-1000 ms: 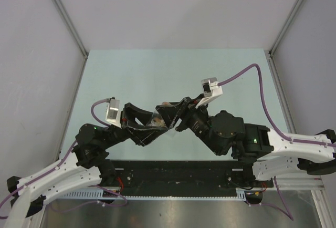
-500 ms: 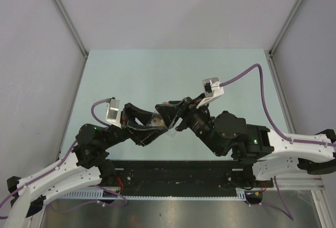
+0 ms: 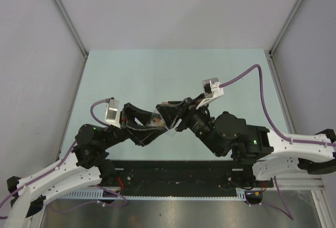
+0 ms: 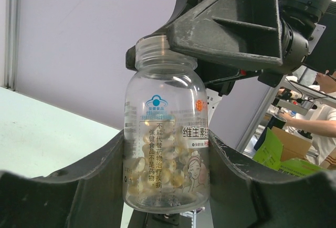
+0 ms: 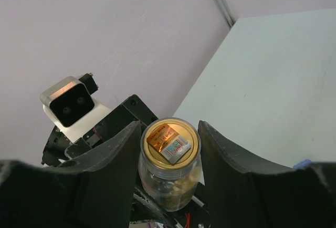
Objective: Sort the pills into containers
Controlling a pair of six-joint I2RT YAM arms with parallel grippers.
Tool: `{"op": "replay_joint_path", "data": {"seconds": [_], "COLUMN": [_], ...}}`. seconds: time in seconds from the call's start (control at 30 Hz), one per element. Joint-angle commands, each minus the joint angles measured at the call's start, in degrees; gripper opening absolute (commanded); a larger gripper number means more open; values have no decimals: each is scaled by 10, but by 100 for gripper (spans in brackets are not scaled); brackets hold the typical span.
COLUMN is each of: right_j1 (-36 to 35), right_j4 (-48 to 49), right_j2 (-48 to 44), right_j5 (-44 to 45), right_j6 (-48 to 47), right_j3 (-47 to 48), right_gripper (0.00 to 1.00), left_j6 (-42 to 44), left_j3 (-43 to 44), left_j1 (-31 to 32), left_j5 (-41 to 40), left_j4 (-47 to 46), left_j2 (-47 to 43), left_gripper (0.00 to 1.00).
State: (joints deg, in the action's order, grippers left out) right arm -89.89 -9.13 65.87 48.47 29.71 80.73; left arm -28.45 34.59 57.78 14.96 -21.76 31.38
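Note:
The stubby clear jar (image 4: 167, 107) with printed labels is held in the air between both grippers over the middle of the table (image 3: 156, 118). Orange-tan pills (image 4: 181, 146) fill its lower half. My left gripper (image 4: 167, 165) is shut on the jar's body, one finger on each side. My right gripper (image 5: 169, 152) is shut on the jar's top, its fingers against the rim round a gold seal with a sticker (image 5: 168, 141). In the top view the left gripper (image 3: 153, 121) and right gripper (image 3: 167, 113) meet tip to tip. The blue-capped vial is not clearly in view.
The pale green table (image 3: 173, 75) lies between grey walls, with metal posts at its far corners. A small blue bit (image 5: 304, 163) peeks out past my right finger. The black base rail (image 3: 173, 178) runs along the near edge.
The right wrist has turned and shifted slightly, its camera a little lower and further right. The left arm and the jar have stayed in place.

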Motion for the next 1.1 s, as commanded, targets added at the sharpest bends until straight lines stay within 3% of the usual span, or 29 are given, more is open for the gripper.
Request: {"op": "replay_joint_path", "data": {"seconds": [0.0, 0.07, 0.1, 0.2, 0.3, 0.37, 0.6, 0.8, 1.07], "right_j1": [-4, -4, -4, -3, -3, -2, 33, 127, 233], "right_j4": [16, 16, 16, 15, 24, 57, 116, 144, 198], "right_j2": [-13, -14, -14, -14, -16, -21, -41, -36, -52], "right_j5": [4, 5, 5, 2, -27, -73, -455, -728, -914], "right_j6": [0, 2, 2, 0, -37, -114, -228, -222, -164], "right_j3": [0, 0, 0, -1, -2, -10, -36, -39, -57], "right_gripper": [45, 39, 26, 6, 0, 0, 0, 0, 0], "left_j6": [5, 4, 4, 2, 0, -4, -10, -10, -13], "left_j3": [3, 3, 3, 3, 3, 6, 23, 28, 26], "left_j1": [-1, -1, -1, -2, -1, -1, -1, -1, -1], "left_j5": [-4, -2, -2, -2, 2, 9, 39, 43, 46], "left_j4": [-14, -14, -14, -14, -14, -14, -14, -14, -14], "left_j2": [2, 1, 1, -1, -3, -3, 9, 2, -5], "left_gripper": [0, 0, 0, 0, 0, 1, 1, 0, 1]}}
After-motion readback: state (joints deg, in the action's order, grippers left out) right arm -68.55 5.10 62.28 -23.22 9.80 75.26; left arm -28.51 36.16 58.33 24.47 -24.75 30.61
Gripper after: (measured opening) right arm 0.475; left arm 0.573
